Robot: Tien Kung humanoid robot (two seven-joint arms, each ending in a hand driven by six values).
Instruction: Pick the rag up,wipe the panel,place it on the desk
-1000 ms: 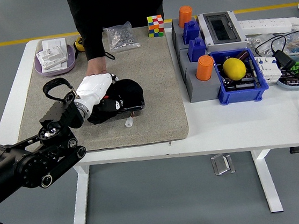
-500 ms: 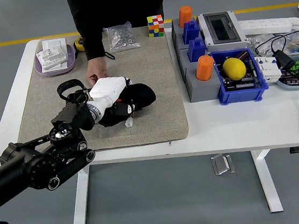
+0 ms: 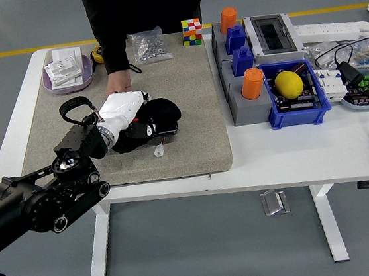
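Grey floor sits behind a white table (image 3: 18, 140) with a tan mat (image 3: 195, 110); the left hand (image 3: 123, 112) is clamped on the black rag (image 3: 158, 111), pressing it onto the panel; a person's hand (image 3: 118, 84) touches it, so it could get bumped, or the rag may slip free.

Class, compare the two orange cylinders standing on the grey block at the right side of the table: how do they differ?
The far orange cylinder stands at the grey block's back end, near the colour cube; the near orange cylinder stands beside the blue bin holding the yellow ball. The near one looks wider. Both are upright and orange.
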